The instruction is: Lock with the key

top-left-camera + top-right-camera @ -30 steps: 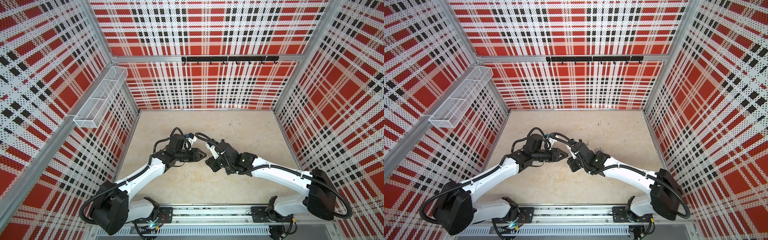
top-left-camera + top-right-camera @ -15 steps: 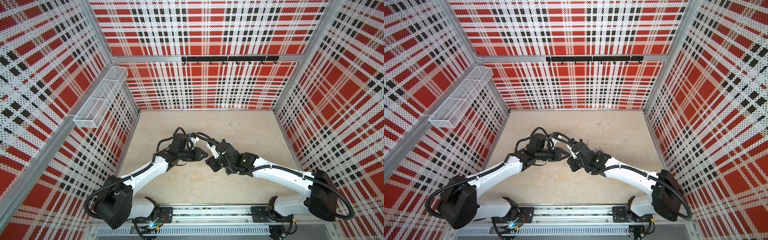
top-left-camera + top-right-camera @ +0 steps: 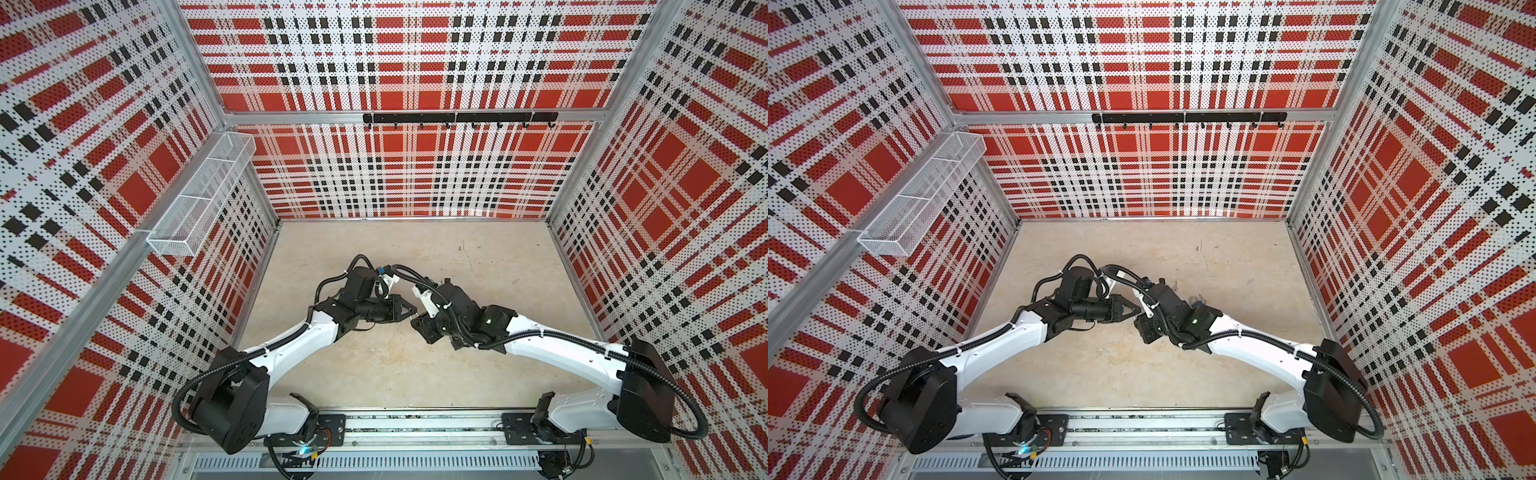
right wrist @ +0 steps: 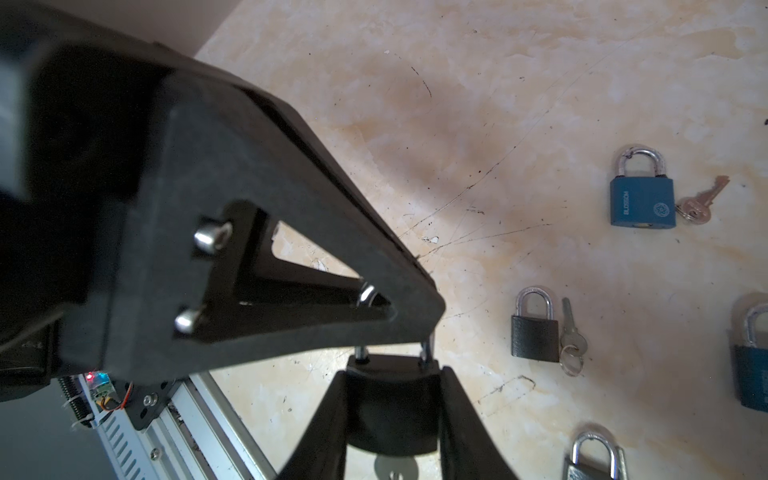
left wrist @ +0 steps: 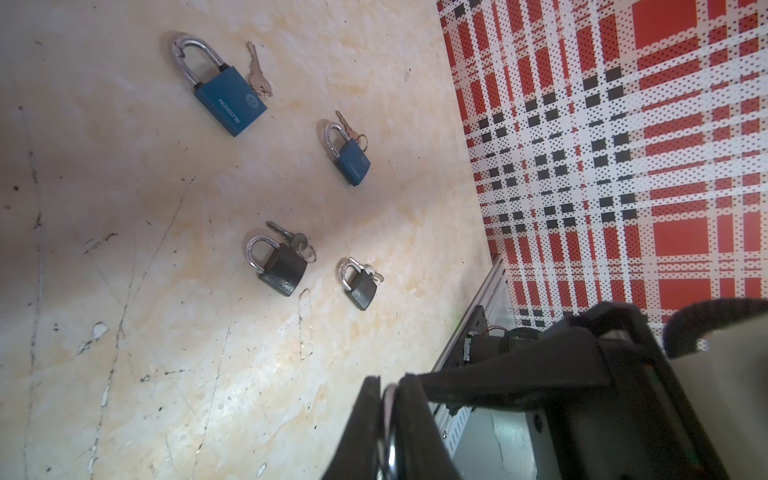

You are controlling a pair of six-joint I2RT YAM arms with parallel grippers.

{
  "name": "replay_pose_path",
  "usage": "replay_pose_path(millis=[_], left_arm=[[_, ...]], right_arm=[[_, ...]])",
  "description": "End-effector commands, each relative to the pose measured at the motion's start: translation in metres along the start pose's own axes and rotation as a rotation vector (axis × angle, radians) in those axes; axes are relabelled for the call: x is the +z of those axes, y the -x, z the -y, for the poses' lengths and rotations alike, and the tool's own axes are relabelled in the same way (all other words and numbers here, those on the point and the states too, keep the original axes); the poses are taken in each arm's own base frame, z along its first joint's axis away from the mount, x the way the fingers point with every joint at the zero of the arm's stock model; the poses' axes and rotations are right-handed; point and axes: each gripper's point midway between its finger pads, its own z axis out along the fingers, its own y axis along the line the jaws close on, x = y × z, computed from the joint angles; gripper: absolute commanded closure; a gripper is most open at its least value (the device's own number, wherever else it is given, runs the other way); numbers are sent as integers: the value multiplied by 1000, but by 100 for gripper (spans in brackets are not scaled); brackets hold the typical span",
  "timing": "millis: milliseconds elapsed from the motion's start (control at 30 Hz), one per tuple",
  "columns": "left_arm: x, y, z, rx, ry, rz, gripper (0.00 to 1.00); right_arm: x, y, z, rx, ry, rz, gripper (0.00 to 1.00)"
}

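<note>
My right gripper (image 4: 392, 374) is shut on the body of a black padlock (image 4: 392, 411), held above the floor. A silver key head (image 4: 395, 467) shows below the lock body; whether it sits in the keyhole I cannot tell. My left gripper (image 5: 388, 384) is shut on the lock's silver shackle (image 5: 388, 419), whose two legs (image 4: 427, 347) rise from the body. In both top views the left gripper (image 3: 409, 311) (image 3: 1136, 311) and right gripper (image 3: 419, 324) (image 3: 1142, 326) meet tip to tip at mid-floor, and the lock is hidden between them.
Several other padlocks with keys lie on the beige floor: a large blue one (image 5: 228, 97), a small blue one (image 5: 352, 158), a dark one (image 5: 282, 268) and a smaller dark one (image 5: 360, 286). A wire basket (image 3: 199, 199) hangs on the left wall, a hook rail (image 3: 459, 117) at the back.
The left gripper has moved in toward the right gripper and closed its jaws on the shackle. The right gripper has stayed in place, still holding the lock body.
</note>
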Motion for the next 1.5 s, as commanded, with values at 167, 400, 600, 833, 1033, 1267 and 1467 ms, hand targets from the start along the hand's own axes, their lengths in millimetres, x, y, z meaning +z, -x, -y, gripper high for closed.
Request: replay_pose_path(millis=[167,400,600,833,1033,1267,1467], left_arm=[[0,11,10,21,-31,40,100],[-15,39,22,-13,-43,211,100],[-30,79,55,-78,-134,439,100],[-38,107,98,-129,-230,532,100],[-39,117,114,-187,-291,551,100],[-34,119,123,-210,-336,521,100],[-35,118,122,-225,-337,523,100]], right_arm=[[-14,25,-3,-4,15,97,60],[-39,39,14,150,111,252,41],[-77,58,41,246,279,456,42],[-108,78,45,134,331,564,43],[-116,91,40,43,332,627,43],[-122,102,42,-15,288,663,43],[-131,101,49,-30,225,675,42]])
